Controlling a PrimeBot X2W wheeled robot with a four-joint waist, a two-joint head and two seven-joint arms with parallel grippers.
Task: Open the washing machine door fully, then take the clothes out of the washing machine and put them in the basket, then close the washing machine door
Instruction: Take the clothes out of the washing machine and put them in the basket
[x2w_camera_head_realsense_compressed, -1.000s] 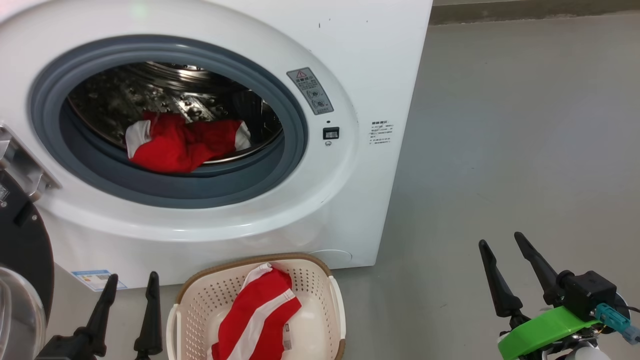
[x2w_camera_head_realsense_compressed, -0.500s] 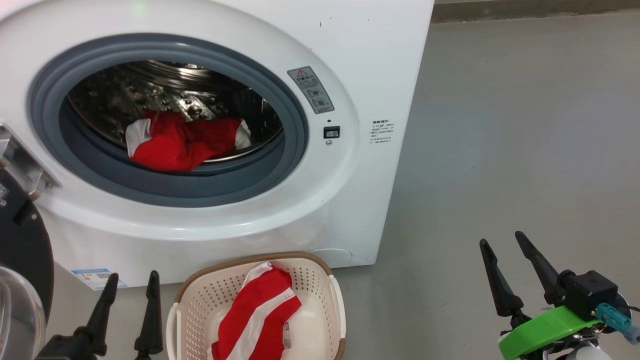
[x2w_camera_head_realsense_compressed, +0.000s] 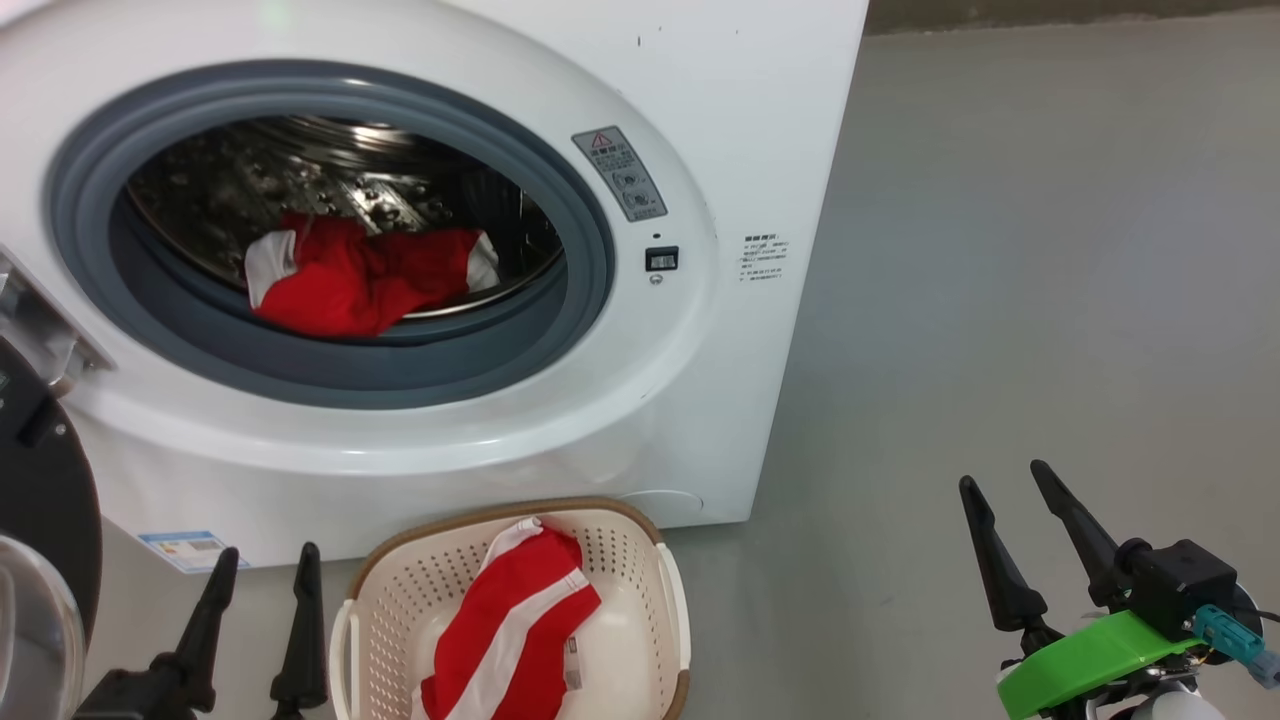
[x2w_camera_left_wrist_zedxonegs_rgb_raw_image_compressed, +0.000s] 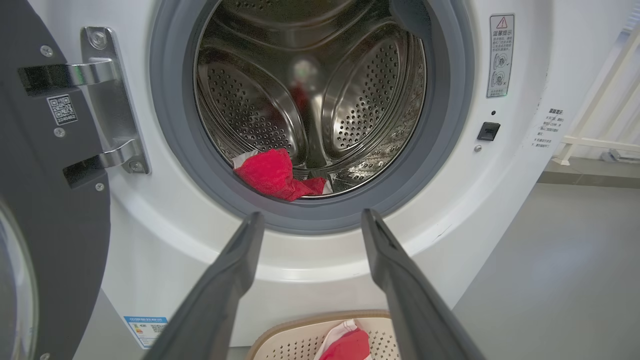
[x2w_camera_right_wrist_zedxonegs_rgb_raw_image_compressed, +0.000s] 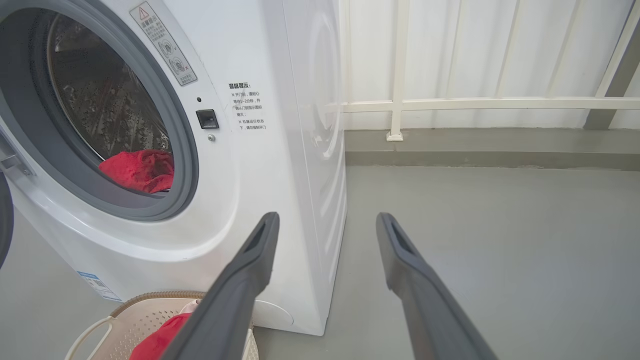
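The white washing machine (x2w_camera_head_realsense_compressed: 700, 120) stands with its door (x2w_camera_head_realsense_compressed: 40, 500) swung open at the far left; the door's black rim (x2w_camera_left_wrist_zedxonegs_rgb_raw_image_compressed: 45, 210) hangs on a steel hinge. One red garment (x2w_camera_head_realsense_compressed: 350, 280) lies at the front of the drum (x2w_camera_left_wrist_zedxonegs_rgb_raw_image_compressed: 270, 175) (x2w_camera_right_wrist_zedxonegs_rgb_raw_image_compressed: 137, 170). Another red, white-striped garment (x2w_camera_head_realsense_compressed: 510, 620) lies in the cream basket (x2w_camera_head_realsense_compressed: 400, 600) on the floor below the opening. My left gripper (x2w_camera_head_realsense_compressed: 265, 565) is open and empty, left of the basket, its fingers (x2w_camera_left_wrist_zedxonegs_rgb_raw_image_compressed: 235, 265) pointing at the drum opening. My right gripper (x2w_camera_head_realsense_compressed: 1005, 478) is open and empty over the floor, right of the machine.
Grey floor (x2w_camera_head_realsense_compressed: 1050, 250) stretches to the right of the machine. A white railing (x2w_camera_right_wrist_zedxonegs_rgb_raw_image_compressed: 450, 105) and wall stand behind it. A warning label (x2w_camera_head_realsense_compressed: 620, 175) and a latch slot (x2w_camera_head_realsense_compressed: 661, 259) sit right of the grey door seal.
The whole head picture has shifted slightly, so the camera moved a little. Both grippers, the garments and the basket stay where they were.
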